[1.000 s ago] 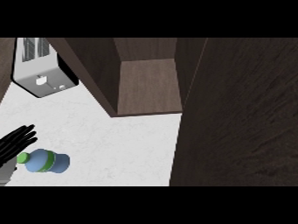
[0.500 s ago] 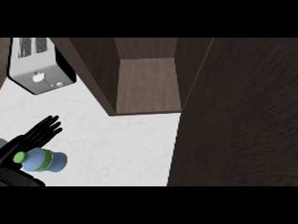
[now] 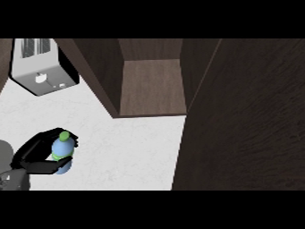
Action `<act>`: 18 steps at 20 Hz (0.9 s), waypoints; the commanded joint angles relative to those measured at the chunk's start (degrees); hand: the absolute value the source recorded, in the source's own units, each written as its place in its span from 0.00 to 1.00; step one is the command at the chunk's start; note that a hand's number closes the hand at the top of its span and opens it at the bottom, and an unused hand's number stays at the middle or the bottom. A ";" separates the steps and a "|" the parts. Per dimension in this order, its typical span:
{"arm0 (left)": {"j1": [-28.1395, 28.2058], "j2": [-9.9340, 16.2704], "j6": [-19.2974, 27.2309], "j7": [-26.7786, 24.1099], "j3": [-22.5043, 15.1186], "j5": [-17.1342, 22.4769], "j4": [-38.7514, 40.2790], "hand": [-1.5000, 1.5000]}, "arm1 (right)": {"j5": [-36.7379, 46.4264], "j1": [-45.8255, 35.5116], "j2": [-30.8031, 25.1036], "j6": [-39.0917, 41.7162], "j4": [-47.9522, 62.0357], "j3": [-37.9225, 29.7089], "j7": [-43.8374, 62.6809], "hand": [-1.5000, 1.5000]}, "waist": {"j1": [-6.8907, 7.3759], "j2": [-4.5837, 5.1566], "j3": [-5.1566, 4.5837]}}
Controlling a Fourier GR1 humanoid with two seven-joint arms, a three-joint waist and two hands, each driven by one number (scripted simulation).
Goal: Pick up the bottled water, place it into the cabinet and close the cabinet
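Bottled water [image 3: 62, 150] is grasped by the left hand [image 3: 41, 155], whose fingers curl round it near the front-left corner of the surface [image 3: 135, 143], so pickup is under way while placement in the open cabinet [image 3: 151, 87] and closing remain outstanding.

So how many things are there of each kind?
Water bottle: 1
Toaster: 1
Cabinet: 1
Robot hand: 1
Total: 4
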 commanded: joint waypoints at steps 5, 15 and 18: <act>0.67 1.38 -0.78 -20.23 -9.76 -8.01 -4.25 1.00 | 4.51 0.34 -0.38 -2.00 -2.47 2.25 1.56 0.00 | 0.74 -0.34 -0.12; -0.11 -16.16 44.23 -18.48 -4.44 -6.92 -4.29 1.00 | 2.34 2.26 -3.05 -3.01 -4.60 0.93 1.67 0.00 | 1.36 -0.61 0.27; -5.81 -16.40 46.74 -18.48 -7.44 -1.42 1.31 1.00 | 4.69 1.22 -2.13 -3.60 -4.20 4.11 1.63 0.00 | 1.18 -0.31 0.22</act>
